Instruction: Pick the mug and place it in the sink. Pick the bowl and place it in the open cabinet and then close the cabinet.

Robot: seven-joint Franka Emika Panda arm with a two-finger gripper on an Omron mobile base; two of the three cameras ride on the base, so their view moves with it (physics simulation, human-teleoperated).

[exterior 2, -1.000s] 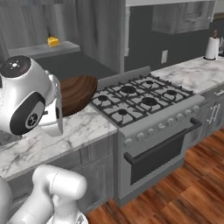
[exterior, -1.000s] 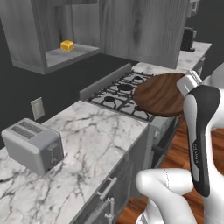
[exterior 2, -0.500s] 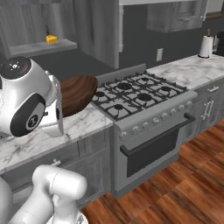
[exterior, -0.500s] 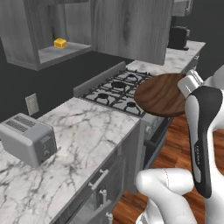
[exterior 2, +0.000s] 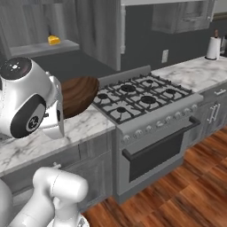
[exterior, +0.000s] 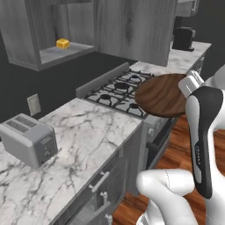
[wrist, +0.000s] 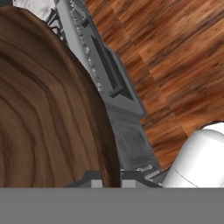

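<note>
My gripper is shut on the rim of the wide dark-brown wooden bowl, holding it in the air at the counter's front edge beside the stove. The bowl sits tilted next to my white hand, and its wood grain covers the left of the hand view. The grey wall cabinet stands open up and to the left, its shelf bare but for a small yellow block. Its door, with a silver bar handle, hangs open. The mug and the sink are out of view.
A grey toaster stands on the marble counter at the left. The gas stove and its oven door lie to the right. A coffee machine and a paper towel roll sit farther along. Wooden floor lies below.
The whole scene has shifted a little in both base views, so the camera has moved. The bowl stays held in the same place relative to the arm.
</note>
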